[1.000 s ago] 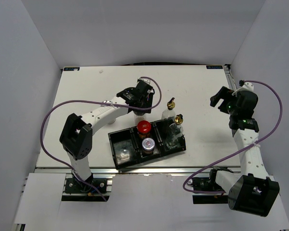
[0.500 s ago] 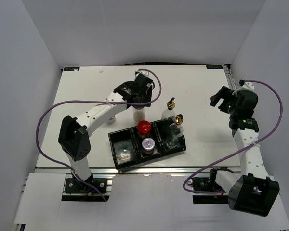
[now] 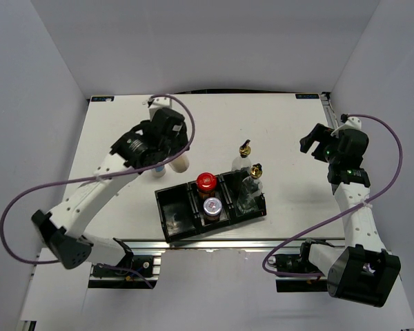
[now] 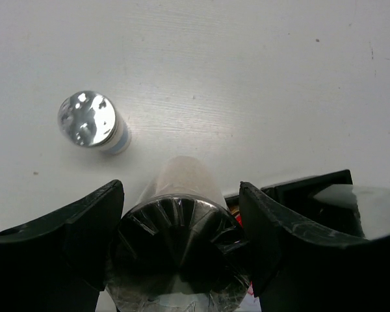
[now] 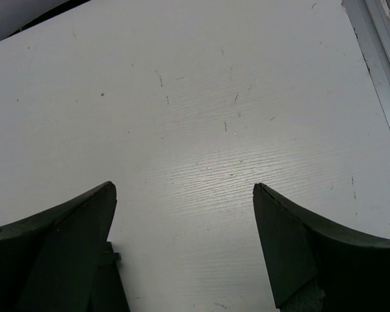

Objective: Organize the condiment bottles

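The black tray (image 3: pixel 160 207) is sitting just past one jaw of the left gripper (image 4: pixel 181 187), carrying the red-lidded jar (image 3: pixel 206 181), a tray shaker (image 3: pixel 212 206) and one glass bottle (image 3: pixel 250 189), while the second glass bottle (image 3: pixel 244 150) is standing in it too. The left jaws are pinching the held shaker (image 4: pixel 179 247) by its lid end; it is probably handling light and rigid, though its smooth round wall is likely making it slippery, so squeezing squarely just under the lid is looking safest. A loose shaker (image 4: pixel 91 123) is standing beyond the opposite jaw. The right gripper (image 5: pixel 183 188) is hanging with jaws spread wide, nothing between them
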Robot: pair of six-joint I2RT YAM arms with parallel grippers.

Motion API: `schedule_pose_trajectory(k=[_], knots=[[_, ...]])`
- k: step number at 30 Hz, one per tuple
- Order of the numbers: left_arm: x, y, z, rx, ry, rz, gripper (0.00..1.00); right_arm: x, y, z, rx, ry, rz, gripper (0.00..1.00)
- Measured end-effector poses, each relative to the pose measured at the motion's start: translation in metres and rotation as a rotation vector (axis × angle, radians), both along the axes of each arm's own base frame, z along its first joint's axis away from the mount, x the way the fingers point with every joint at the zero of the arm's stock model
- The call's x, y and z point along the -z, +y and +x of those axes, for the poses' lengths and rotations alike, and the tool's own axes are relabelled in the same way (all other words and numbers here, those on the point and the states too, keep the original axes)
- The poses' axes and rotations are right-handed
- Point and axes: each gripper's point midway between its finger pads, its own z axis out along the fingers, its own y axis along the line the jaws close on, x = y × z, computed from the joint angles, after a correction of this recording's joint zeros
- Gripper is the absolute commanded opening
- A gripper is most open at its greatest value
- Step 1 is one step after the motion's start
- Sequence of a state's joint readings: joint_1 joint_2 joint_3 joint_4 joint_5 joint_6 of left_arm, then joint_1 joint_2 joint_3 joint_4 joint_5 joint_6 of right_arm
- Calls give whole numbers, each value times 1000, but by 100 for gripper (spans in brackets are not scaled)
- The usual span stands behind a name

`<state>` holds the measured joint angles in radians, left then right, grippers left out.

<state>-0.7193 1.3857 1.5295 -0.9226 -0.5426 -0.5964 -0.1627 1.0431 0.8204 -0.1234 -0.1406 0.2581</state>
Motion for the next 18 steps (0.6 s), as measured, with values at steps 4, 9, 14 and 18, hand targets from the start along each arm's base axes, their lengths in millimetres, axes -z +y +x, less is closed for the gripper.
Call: schedule_pose_trajectory(k=[4,9,14,18], knots=[[1,17,-24,-6,17,-17,4,3,0,1,-2,8,2,89],[49,20,-46,28,157,17,2,2,2,1,-9,7,5,89],[75,20,-61,55,247,31,1,2,3,1,-18,6,9,89],[78,17,-65,73,247,4,0,2,3,1,-19,7,9,89]])
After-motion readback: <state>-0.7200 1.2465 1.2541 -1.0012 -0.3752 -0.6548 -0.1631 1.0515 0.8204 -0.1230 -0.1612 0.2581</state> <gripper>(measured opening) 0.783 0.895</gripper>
